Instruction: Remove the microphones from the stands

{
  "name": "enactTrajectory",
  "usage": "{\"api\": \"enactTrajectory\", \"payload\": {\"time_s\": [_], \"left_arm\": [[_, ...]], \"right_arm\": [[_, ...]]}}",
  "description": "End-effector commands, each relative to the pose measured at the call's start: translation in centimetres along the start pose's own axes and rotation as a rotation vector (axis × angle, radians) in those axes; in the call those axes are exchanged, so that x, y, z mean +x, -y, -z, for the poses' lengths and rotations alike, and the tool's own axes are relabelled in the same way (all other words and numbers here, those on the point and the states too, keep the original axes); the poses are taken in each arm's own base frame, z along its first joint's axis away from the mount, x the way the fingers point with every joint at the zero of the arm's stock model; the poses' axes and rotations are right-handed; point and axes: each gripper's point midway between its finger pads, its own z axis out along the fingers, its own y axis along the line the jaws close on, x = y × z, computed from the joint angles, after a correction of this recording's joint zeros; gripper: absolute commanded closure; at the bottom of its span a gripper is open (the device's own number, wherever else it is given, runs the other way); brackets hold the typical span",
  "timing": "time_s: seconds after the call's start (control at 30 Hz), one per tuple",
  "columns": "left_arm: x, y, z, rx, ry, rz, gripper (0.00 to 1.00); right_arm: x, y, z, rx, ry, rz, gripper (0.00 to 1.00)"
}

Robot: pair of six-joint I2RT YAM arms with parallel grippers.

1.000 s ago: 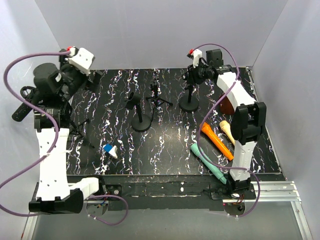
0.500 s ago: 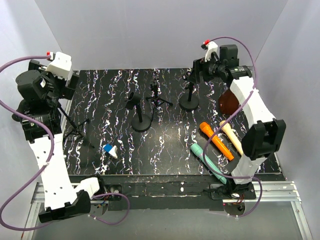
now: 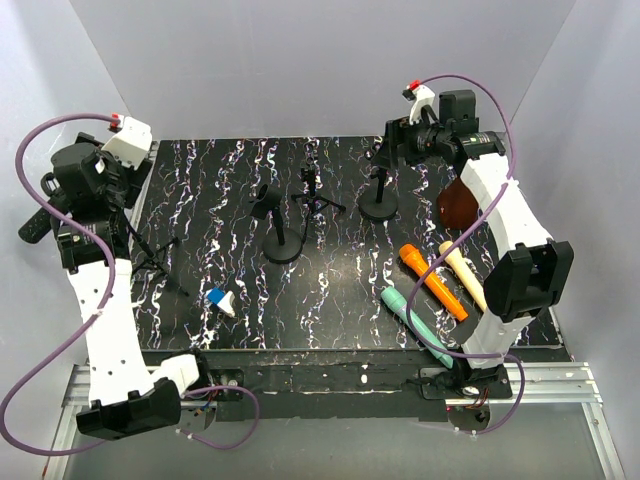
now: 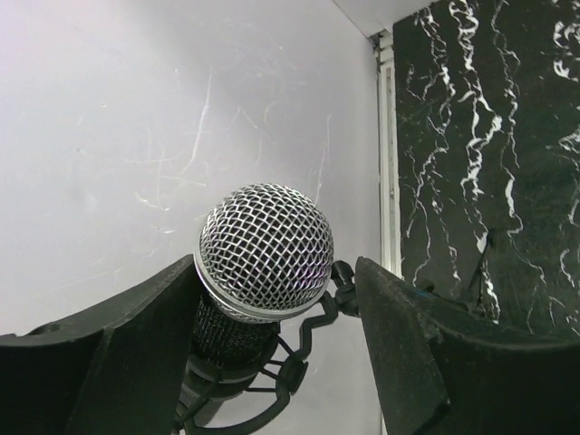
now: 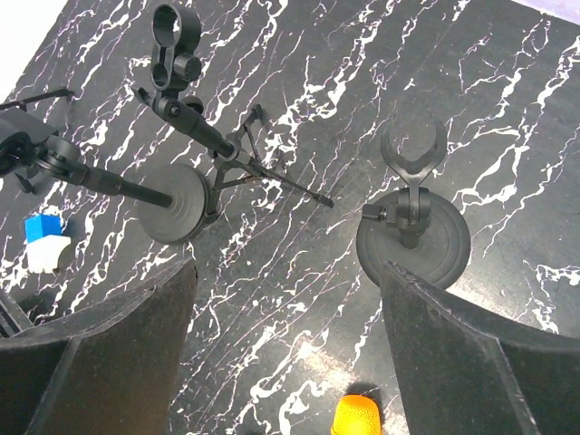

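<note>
**Microphone Framed by Left Fingers at Table's Left Rim**

The black marbled table [image 3: 330, 300] fills the white-walled pen, and two white arms rise from its near edge. The left arm [image 3: 100, 310] reaches up over the left rim. The left gripper [image 4: 276, 272] has its fingers [image 4: 109, 362] on either side of the mesh-headed microphone [image 4: 265, 245], which is raised beside the wall. Whether the pads press on it cannot be told. A black clip [image 4: 304, 358] wraps the microphone's body, and the thin legs of a tripod stand [image 3: 150, 258] rest on the table just below.

The right arm [image 3: 495, 205] bends over the far right corner. The right gripper [image 5: 288, 267] is spread wide, holding nothing, above a round-based stand [image 5: 412, 245] topped with a U-shaped holder. A centre stand [image 3: 283, 245] and a small tripod [image 3: 315, 195] stand mid-table.

Near the right edge a teal microphone [image 3: 412, 320], an orange microphone [image 3: 432, 282] and a cream microphone [image 3: 462, 270] lie side by side, with a brown object [image 3: 455, 205] behind them. A small blue-and-white block [image 3: 220, 300] lies toward the front left.
</note>
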Motion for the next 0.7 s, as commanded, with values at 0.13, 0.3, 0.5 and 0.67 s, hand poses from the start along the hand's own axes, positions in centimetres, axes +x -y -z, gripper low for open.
{"api": "enactTrajectory", "payload": {"time_s": [0.13,0.3,0.5,0.67], "left_arm": [[-0.4,-1.9,-0.4,-0.085,-0.002,-0.002,0.54],[-1.8,-1.7,-0.4,-0.05,0.054,-0.016,0.7],[-6.0,0.9,0.7,0.129,0.251,0.07,1.0],[-8.3,4.9,2.3,0.359,0.368,0.165,1.0]], "right_arm": [[-0.1,-1.9,1.3,-0.046,0.027,0.008,0.14],[0.4,-2.1,1.6,-0.051,0.027,0.009,0.16],[-0.3,-2.3,1.5,-0.061,0.043,0.024,0.16],[-1.4,-2.4,1.2,-0.085,0.057,0.04,0.17]]}}
